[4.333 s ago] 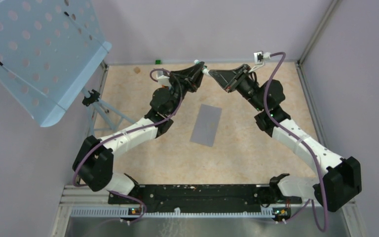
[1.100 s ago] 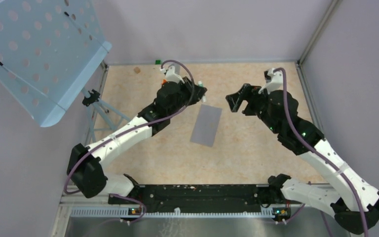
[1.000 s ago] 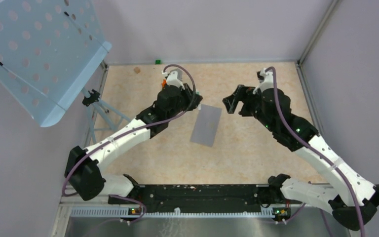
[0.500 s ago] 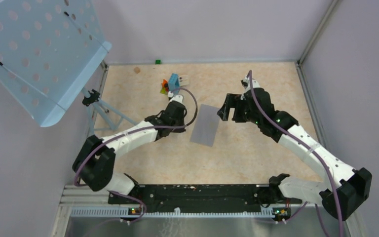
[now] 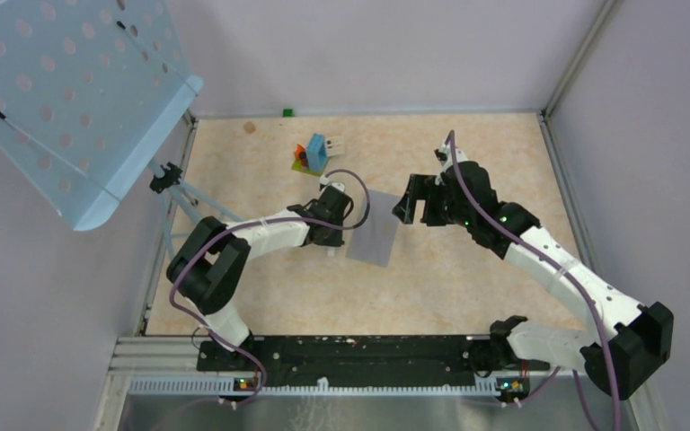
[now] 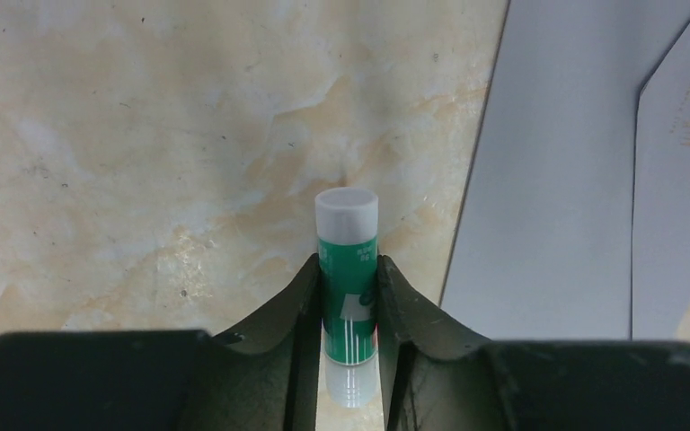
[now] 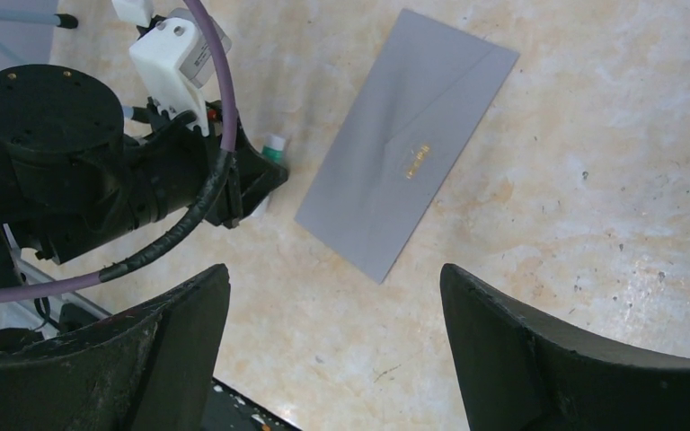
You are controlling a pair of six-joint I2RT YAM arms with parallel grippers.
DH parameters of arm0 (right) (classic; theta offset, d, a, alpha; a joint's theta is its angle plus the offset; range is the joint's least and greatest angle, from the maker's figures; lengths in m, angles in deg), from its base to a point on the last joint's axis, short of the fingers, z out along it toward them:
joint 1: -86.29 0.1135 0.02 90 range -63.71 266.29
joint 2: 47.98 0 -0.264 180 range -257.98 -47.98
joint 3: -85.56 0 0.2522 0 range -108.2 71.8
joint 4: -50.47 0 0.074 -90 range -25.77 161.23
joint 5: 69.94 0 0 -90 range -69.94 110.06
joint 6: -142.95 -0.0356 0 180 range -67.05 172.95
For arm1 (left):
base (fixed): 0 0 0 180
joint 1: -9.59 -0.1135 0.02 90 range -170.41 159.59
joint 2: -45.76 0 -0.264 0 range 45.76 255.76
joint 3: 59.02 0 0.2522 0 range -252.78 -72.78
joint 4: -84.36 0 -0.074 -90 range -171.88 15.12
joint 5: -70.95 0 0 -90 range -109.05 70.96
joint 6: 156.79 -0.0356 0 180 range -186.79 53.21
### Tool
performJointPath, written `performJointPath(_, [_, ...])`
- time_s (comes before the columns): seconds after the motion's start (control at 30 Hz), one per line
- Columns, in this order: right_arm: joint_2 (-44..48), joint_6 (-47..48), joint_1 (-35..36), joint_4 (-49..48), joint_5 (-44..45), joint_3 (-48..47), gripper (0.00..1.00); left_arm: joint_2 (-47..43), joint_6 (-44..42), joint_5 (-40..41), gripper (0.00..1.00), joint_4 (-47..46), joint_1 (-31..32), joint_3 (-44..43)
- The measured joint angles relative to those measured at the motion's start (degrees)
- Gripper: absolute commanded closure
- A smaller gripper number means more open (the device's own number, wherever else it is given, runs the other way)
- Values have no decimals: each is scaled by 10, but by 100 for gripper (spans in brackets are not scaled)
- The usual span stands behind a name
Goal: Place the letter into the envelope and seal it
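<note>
overhead view, close wrist views, envelope (image 5: pixel 375 226) shared

We see a tan marbled floor (image 5: pixel 269 287), lit evenly, w/ pale lilac walls (image 5: pixel 368 54) on 3 sides. Metal post (image 5: pixel 579 58) in far right corner. At left, a light blue board (image 5: pixel 63 99) w/ round holes tilts on a stand (image 5: pixel 169 178). Black rail (image 5: pixel 359 352) along near edge.

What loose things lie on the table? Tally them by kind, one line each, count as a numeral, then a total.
Grey envelope: 1
Glue stick, gripped in the left claw: 1
Blue, orange and green block cluster: 1
Small green piece at the far edge: 1
Total: 4
</note>
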Motion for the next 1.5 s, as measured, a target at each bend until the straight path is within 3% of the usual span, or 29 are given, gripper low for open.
performJointPath(0.27, [0,-3,0,-4,-7,5,15,4,-2,1,57,-3,0,-3])
performJointPath(0.77, [0,-8,0,-11,-9,11,15,6,-6,3,46,-6,-1,-6])
performJointPath(0.87, [0,-9,0,-10,-8,11,15,6,-7,6,37,-3,-1,-8])
performJointPath(0.9, [0,-8,0,-10,-8,11,15,6,-8,9,29,1,-1,-10])
performJointPath(0.97, [0,-8,0,-10,-8,11,15,6,-10,15,5,18,-3,-18])
performJointPath(1.0, [0,-8,0,-10,-8,11,15,6,-12,18,2,28,-5,-27])
performJointPath(1.2, [0,-5,0,8,0,-9,15,-31,-39,33,1,69,-11,-112])
performJointPath(1.5, [19,24,-4,25,49,-98,14,-201,-102,25,1,59,-11,-197])
